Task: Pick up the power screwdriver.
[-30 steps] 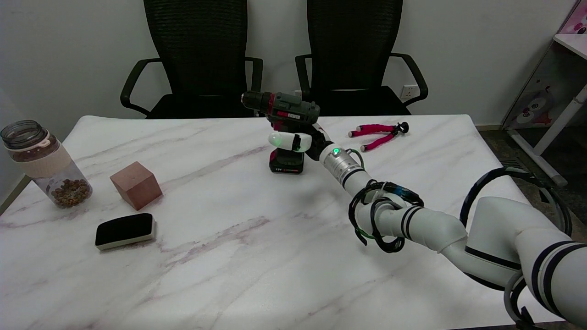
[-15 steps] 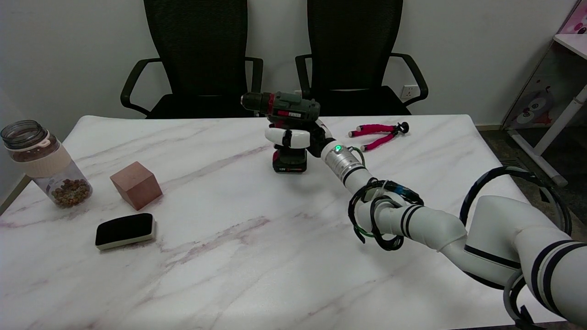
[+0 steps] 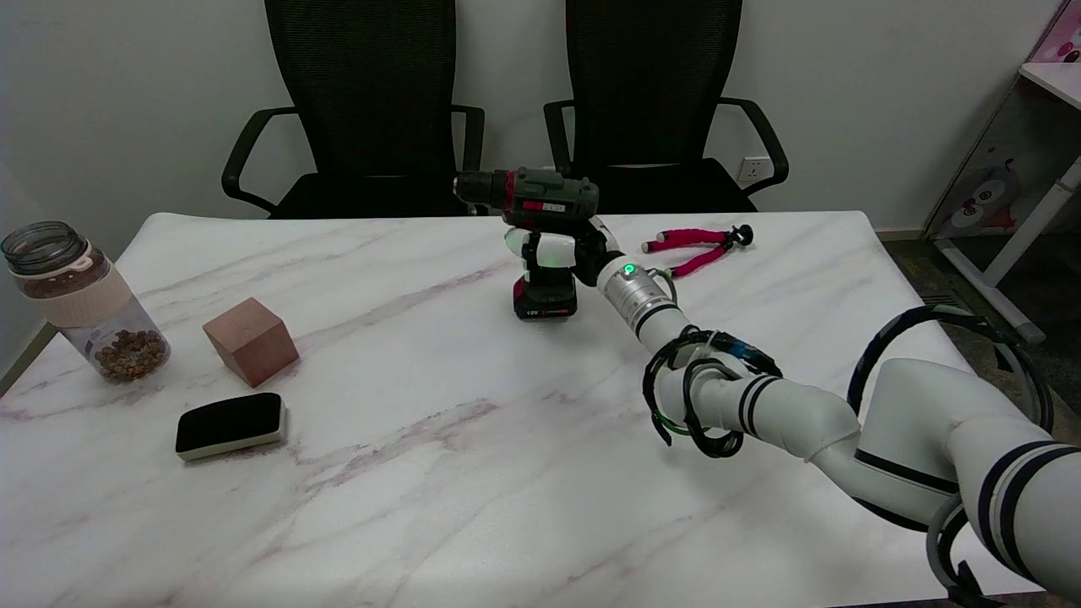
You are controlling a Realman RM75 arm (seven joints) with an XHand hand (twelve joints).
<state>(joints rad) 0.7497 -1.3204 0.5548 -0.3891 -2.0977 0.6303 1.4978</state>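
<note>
Head view of the marbled bench (image 3: 439, 473) from above its near side. The power screwdriver (image 3: 540, 241) stands upright near the far edge of the bench, its chuck pointing to the picture's left and its battery base low over, or on, the surface (contact with the bench cannot be told from this angle). The right hand (image 3: 564, 253) is wrapped around the tool's grip just below the dark green body, fingers (image 3: 540, 248) closed across the front of the handle, so the hand is clamped on the screwdriver. Compared with the frame one second earlier, the fingers, then stretched out sideways in front of the handle, have curled tightly around it, and the whole tool has shifted slightly to the picture's right together with the hand; the base now sits a little further right than before. The white right arm (image 3: 760, 405) reaches in from the lower right, a green light showing on its wrist. Just beyond the hand to the right lies a small pink-legged tripod, apart from the tool. On the left side of the bench, unchanged in position, are a jar (image 3: 80, 300) holding brown pellets, a reddish-brown block (image 3: 250, 339) beside it, and a black eraser pad (image 3: 229, 425) nearer the viewer. Two black chairs (image 3: 372, 101) stand behind the bench against the wall.
</note>
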